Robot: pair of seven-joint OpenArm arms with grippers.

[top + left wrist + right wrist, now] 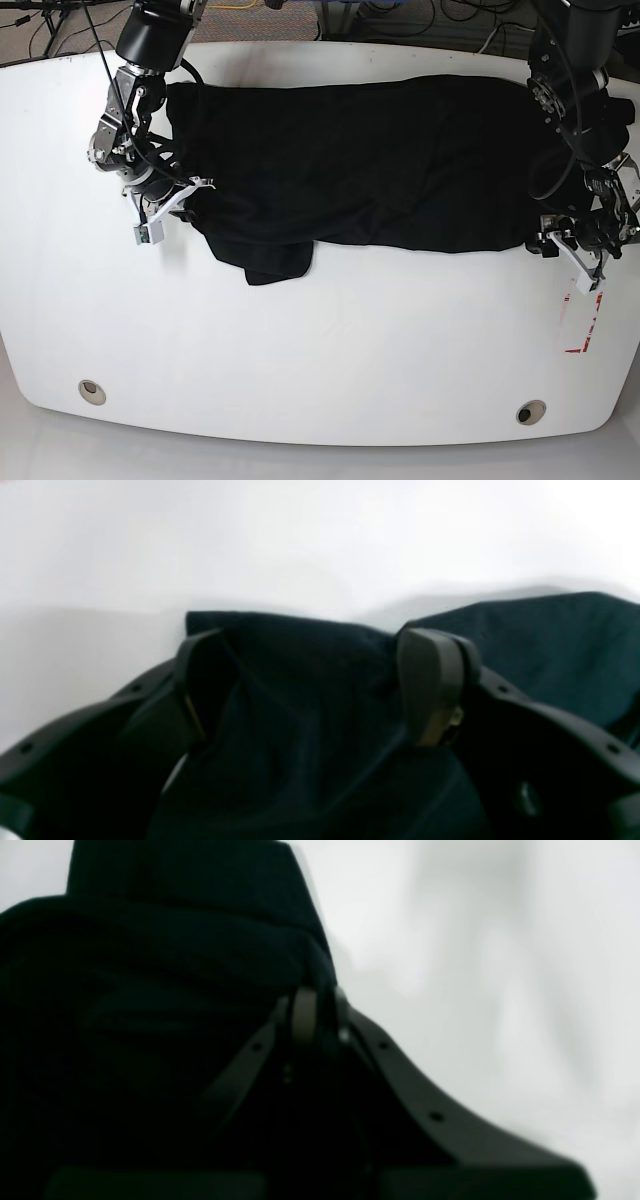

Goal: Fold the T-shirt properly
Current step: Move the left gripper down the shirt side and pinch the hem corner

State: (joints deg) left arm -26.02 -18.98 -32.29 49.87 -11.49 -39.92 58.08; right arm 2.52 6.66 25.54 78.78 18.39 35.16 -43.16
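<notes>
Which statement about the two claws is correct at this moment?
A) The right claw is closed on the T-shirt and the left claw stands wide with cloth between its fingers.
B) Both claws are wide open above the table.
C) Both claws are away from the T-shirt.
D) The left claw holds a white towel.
A: the right claw pinches the black T-shirt shut, while the left claw stands wide around the fabric.

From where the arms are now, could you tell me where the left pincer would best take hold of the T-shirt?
Probably the T-shirt's near corner at the left pincer's end. The hem there lies flat along the white table, and cloth already sits between the open jaws. Come in low from the table's outer side, sliding one finger under the edge before closing.
</notes>
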